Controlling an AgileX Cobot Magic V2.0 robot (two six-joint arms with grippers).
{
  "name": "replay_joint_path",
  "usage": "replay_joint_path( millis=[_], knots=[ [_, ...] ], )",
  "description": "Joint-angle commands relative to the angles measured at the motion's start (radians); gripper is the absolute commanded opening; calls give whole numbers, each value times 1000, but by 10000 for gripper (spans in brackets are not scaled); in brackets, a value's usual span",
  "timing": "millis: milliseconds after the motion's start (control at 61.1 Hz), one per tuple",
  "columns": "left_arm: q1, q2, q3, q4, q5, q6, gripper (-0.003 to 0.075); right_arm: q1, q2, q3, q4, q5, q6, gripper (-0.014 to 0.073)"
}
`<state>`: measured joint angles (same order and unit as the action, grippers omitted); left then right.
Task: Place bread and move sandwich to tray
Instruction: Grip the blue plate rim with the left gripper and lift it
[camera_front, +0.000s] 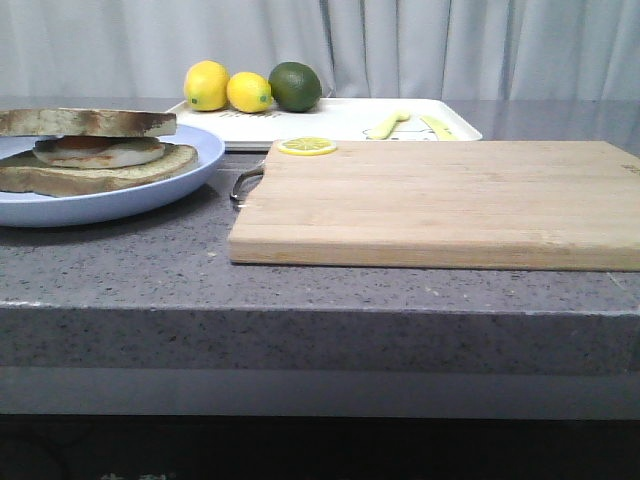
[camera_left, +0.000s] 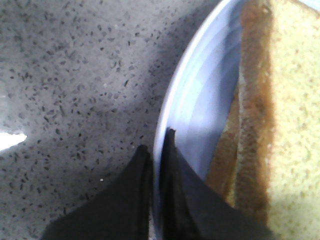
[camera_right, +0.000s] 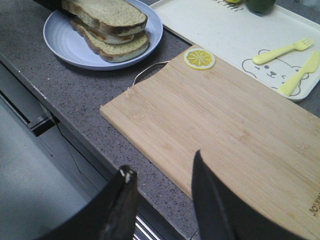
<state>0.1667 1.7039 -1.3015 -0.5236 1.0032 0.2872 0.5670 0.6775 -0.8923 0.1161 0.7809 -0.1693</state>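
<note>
The sandwich sits on its round pale blue plate (camera_front: 150, 190) at the counter's left. The plain bread slice (camera_front: 85, 122) lies on top of the fried egg (camera_front: 100, 150) and the lower slice. My left gripper (camera_left: 157, 145) is shut on the plate's rim (camera_left: 172, 100), one finger outside it and one inside, with the bread (camera_left: 295, 100) beside it. My right gripper (camera_right: 162, 165) is open and empty above the counter's front edge, by the near corner of the cutting board (camera_right: 225, 120). The white tray (camera_front: 340, 118) lies at the back, behind the board. Neither gripper shows in the front view.
The wooden cutting board (camera_front: 440, 200) lies between plate and tray side, with a lemon slice (camera_front: 306, 146) on its far left corner. On the tray are two lemons (camera_front: 207, 85), a lime (camera_front: 295, 86), and a yellow fork (camera_right: 282, 50) and knife (camera_right: 300, 75).
</note>
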Motion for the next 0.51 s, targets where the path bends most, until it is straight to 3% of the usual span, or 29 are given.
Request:
replay_joint_path(
  millis=[0, 491],
  knots=[
    [-1, -68, -39, -36, -16, 8, -20, -6, -1, -27, -7, -71, -3, 297],
    [-1, -85, -175, -208, 36, 10, -20, -6, -1, -27, -7, -71, -3, 297]
  ],
)
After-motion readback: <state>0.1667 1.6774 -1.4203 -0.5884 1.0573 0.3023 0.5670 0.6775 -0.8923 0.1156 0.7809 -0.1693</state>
